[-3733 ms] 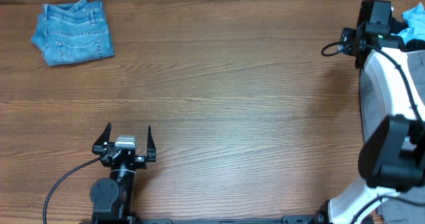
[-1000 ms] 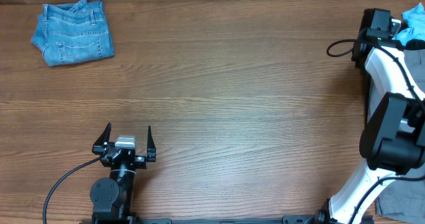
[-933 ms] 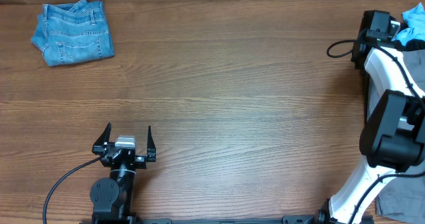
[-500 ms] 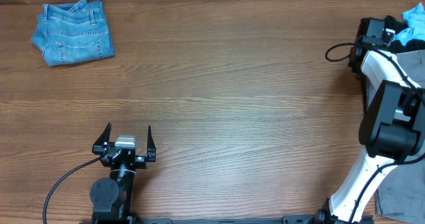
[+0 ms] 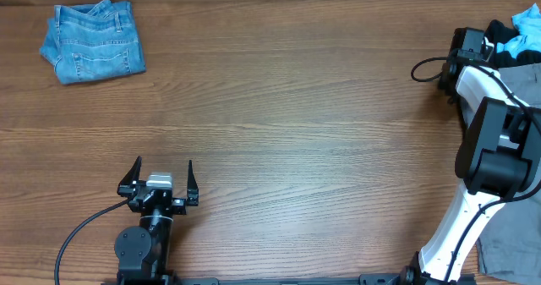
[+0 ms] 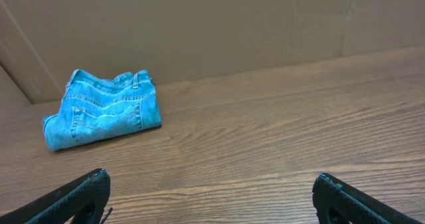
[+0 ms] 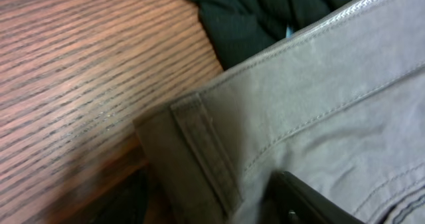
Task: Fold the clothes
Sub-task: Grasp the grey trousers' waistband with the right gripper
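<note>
The grey trousers [image 7: 319, 104] fill the right wrist view, waistband and belt loop toward the camera. My right gripper [image 7: 212, 201] has a finger on each side of the waistband and is closing on it, at the table's far right edge [image 5: 488, 44]. A black garment [image 7: 265, 4] with light-blue parts [image 5: 528, 19] lies just behind. In the overhead view my right arm hides most of the trousers. Folded light-blue denim jeans [image 5: 91, 40] lie at the far left corner, also in the left wrist view [image 6: 103, 114]. My left gripper [image 5: 162, 177] is open and empty near the front edge [image 6: 211, 179].
The wooden table [image 5: 287, 107] is bare between the jeans and the right-hand pile. A brown cardboard wall [image 6: 219, 24] stands behind the table. My right arm [image 5: 490, 141] runs along the right edge. Grey fabric [image 5: 511, 251] shows at the bottom right corner.
My right gripper has moved down and a little toward the front, onto the pile at the far right edge. The left arm and the jeans have not moved.
</note>
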Action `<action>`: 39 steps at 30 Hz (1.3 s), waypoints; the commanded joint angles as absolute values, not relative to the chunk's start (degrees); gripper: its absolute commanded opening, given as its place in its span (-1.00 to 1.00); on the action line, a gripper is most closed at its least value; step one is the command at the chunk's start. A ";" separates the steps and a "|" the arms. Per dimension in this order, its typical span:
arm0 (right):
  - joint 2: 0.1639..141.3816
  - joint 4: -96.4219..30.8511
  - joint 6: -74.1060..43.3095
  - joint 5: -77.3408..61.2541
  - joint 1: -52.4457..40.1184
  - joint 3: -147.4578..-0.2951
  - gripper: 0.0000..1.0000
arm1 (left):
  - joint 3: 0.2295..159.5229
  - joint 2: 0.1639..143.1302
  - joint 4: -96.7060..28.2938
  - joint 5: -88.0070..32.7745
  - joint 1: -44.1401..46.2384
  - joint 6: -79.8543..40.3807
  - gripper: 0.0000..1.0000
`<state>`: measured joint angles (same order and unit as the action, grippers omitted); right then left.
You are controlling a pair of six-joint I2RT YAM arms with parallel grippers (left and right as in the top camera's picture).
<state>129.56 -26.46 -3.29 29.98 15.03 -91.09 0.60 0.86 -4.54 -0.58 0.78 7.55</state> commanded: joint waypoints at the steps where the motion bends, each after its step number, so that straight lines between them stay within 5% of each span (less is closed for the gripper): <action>1: 132.20 -26.17 -2.79 27.75 15.84 -91.83 0.37 | 0.27 0.25 -4.43 -0.01 0.89 8.36 1.00; 4: 132.77 -25.93 -2.83 27.73 16.84 -91.83 0.36 | 0.27 0.25 -4.43 -0.01 0.86 8.36 1.00; 8: 133.23 -26.26 -2.83 27.70 18.76 -91.83 0.09 | 0.27 0.25 -4.43 -0.01 0.89 8.36 1.00; 14: 134.10 -26.41 -2.83 25.32 21.10 -91.83 0.08 | 0.27 0.25 -4.43 -0.01 0.89 8.36 1.00; 16: 134.43 -26.39 -2.83 24.36 21.56 -91.83 -0.14 | 0.27 0.25 -4.43 -0.01 0.86 8.36 1.00; 20: 134.52 -26.57 -3.27 24.32 21.61 -91.85 -0.92 | 0.27 0.25 -4.43 -0.01 0.86 8.36 1.00; 39: 119.83 -29.95 -12.29 18.28 21.39 -94.32 -0.92 | 0.27 0.25 -4.43 -0.01 0.86 8.36 1.00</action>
